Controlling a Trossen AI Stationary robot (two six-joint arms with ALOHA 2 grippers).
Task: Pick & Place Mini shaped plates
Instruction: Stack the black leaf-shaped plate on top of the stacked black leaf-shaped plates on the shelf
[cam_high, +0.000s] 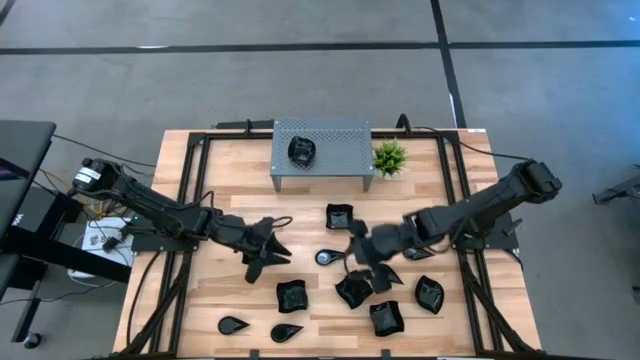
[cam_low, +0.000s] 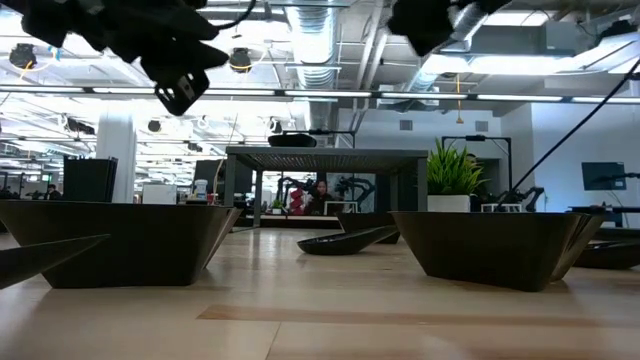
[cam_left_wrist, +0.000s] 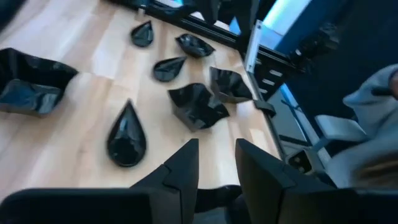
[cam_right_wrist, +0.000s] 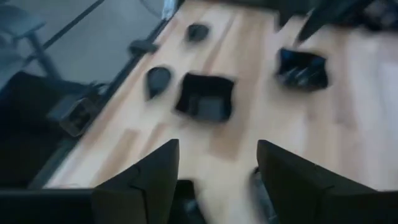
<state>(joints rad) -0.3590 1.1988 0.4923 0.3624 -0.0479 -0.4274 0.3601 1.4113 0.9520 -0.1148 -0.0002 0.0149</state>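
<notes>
Two arms reach inward over the wooden table. At its far edge stands a grey perforated riser with one black dish on top and a small green potted plant just beside it.

The mini shaped plates lie scattered on the near half of the table. A wavy-edged square plate sits nearest the riser; others lie toward the near edge. A teardrop plate lies in the centre, long axis across the table, tip toward the right arm. Two further teardrops lie by the near edge, tips pointing right.

The left gripper hangs above bare wood, fingers narrowly parted, holding nothing. The right gripper is over the central cluster, fingers partly open with nothing visible between them; whether it touches the plate beneath cannot be confirmed from above.

Open wood remains between the riser and the plates, and along the left side.
</notes>
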